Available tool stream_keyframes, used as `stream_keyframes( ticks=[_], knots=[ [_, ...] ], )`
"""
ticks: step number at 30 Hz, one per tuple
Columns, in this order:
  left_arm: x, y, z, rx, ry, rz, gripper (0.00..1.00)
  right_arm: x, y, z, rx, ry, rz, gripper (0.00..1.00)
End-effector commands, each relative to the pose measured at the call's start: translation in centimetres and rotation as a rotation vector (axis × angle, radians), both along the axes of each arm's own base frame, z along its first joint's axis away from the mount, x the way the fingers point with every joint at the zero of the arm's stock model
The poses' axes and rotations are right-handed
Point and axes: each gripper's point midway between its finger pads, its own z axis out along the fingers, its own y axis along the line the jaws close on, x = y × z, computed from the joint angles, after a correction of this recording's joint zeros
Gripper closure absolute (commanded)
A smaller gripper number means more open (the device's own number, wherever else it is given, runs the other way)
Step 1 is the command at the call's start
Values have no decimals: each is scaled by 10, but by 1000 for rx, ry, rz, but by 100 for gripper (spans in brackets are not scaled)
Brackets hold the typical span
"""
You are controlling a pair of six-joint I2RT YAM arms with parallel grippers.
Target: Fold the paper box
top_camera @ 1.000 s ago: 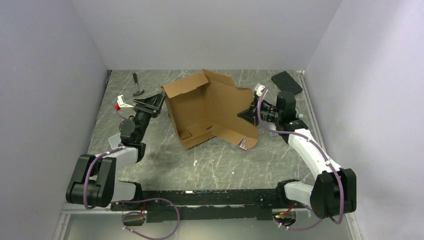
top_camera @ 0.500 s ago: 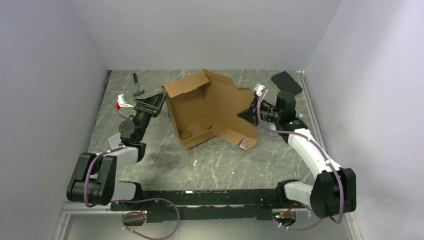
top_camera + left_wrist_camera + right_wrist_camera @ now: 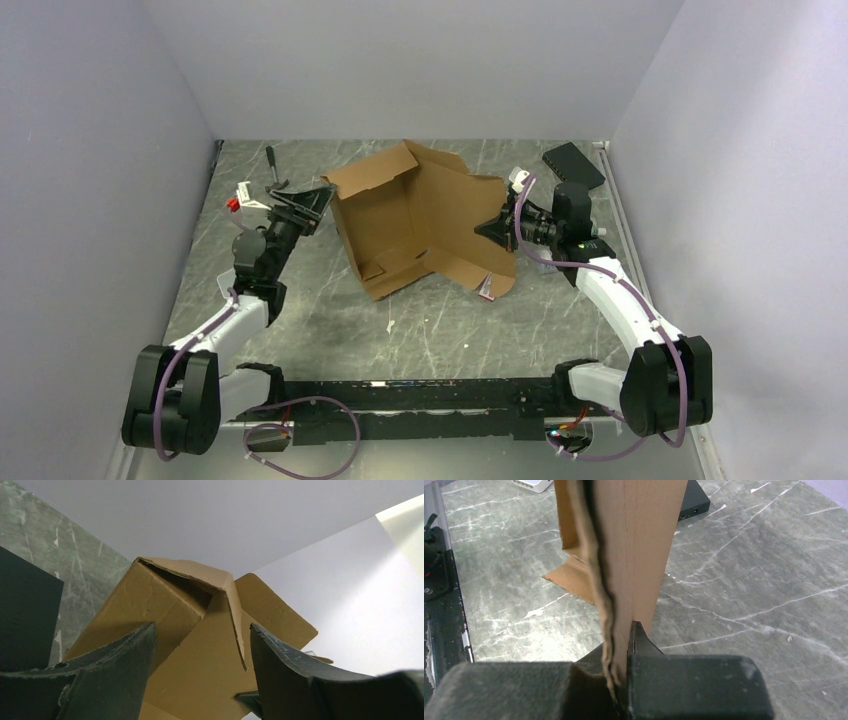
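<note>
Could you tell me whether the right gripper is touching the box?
Touching. The right wrist view shows the right gripper with its jaws clamped on an edge of the box.

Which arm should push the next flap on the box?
Left, most likely. The right fingers are pinched on the edge of the box, steadying it. The left fingers are open, hold nothing, and point at the box's raised corner.

No readable text, label or number on the paper box [image 3: 400, 215] or elsewhere
</note>
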Motion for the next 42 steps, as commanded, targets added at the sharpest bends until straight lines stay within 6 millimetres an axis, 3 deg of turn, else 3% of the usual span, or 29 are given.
stream_keyframes(
  ticks=[1,17,42],
  knots=[
    [3,-8,8,85,10,-31,26,-2,3,-2,-10,12,20,100],
    [12,0,2,323,174,12,32,-3,5,0,-10,4,25,100],
    [32,7,-12,618,275,62,54,-5,7,1,-13,5,31,100]
  ],
)
